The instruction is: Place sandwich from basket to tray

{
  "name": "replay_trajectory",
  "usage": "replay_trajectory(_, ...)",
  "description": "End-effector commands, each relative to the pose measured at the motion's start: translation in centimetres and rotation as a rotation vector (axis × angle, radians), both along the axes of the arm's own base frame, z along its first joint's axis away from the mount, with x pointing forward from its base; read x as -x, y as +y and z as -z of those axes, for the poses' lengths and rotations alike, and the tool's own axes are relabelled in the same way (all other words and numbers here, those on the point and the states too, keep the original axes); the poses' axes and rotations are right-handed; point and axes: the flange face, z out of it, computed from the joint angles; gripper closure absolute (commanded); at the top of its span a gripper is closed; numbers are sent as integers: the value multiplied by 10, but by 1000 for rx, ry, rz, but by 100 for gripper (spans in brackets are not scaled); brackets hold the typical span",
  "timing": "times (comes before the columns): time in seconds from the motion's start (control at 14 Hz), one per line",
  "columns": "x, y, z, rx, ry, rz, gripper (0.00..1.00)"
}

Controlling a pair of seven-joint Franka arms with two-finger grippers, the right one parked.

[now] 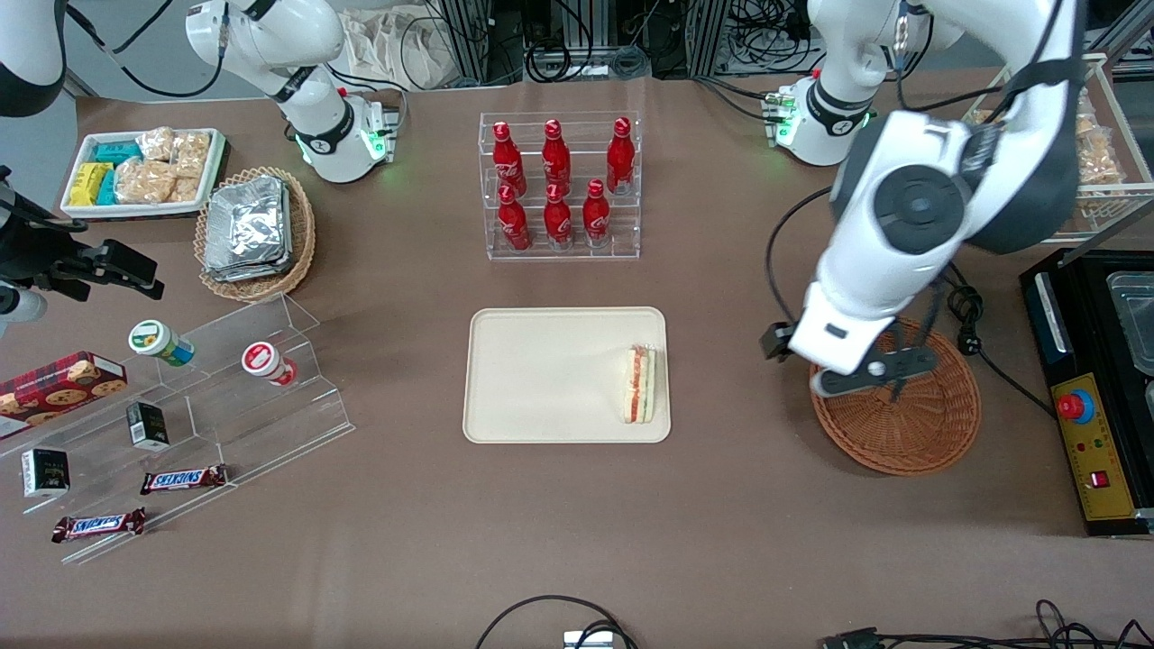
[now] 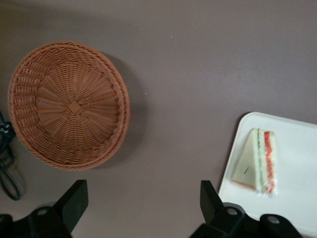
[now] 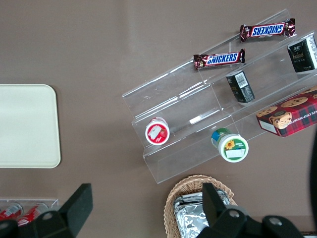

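Gripper (image 2: pixel 141 206) raised over bare table beside the basket (image 2: pixel 69 105), fingers spread wide and holding nothing. Basket empty. Sandwich (image 1: pixel 640 385) standing on its edge on the tray (image 1: pixel 541 379), just inside the rim nearest the basket. Transfer appears complete; only withdrawal of the arm seems left.

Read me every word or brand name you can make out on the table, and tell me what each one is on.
"SNICKERS": on each of the two chocolate bars.
"SHORTB...", cut off: on the red tartan cookie box.
Red bottles, black cartons, round tubs: labels unreadable.
Sandwich, tray, basket: no text.
The hand, open, hangs above bare table between basket and tray.
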Motion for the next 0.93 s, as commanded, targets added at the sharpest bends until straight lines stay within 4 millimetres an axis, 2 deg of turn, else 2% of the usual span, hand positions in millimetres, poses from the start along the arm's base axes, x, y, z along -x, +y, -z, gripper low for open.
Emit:
replay_trajectory(0.0,24,70,-22,54,16,64,0)
replay_trajectory(0.07,29,86,-25,55,30,85,0)
replay_trajectory(0.21,30,136,-31,66,67,94,0)
replay_trajectory(0.29,33,138,-37,72,74,132,0)
replay_trajectory(0.36,34,145,-38,74,82,135,0)
replay_trajectory(0.5,35,147,-36,58,102,145,0)
replay_trajectory(0.86,2,138,-52,-1,67,210,0)
